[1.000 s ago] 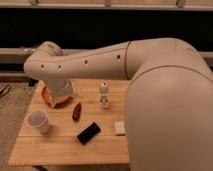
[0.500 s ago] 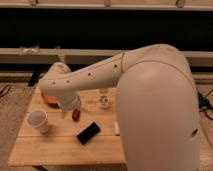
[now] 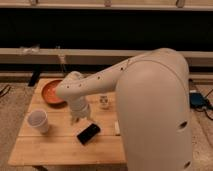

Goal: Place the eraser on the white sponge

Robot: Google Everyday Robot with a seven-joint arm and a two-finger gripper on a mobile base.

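Note:
The eraser [image 3: 88,133], a flat black block, lies on the wooden table [image 3: 55,147] near the front middle. My gripper [image 3: 80,118] hangs just above and behind the eraser's left end, at the end of the white forearm. The white sponge [image 3: 116,128] shows only as a thin off-white strip right of the eraser. The rest of it is hidden by my arm's large white body.
A white cup [image 3: 38,121] stands at the table's left. An orange bowl [image 3: 49,92] sits at the back left. A small white bottle-like figure [image 3: 104,101] stands behind the eraser. My arm's bulk [image 3: 155,115] covers the table's right side.
The arm has swung forward and to the right, bringing the gripper from near the bowl down to just behind the eraser. The dark red-brown object is now hidden behind it.

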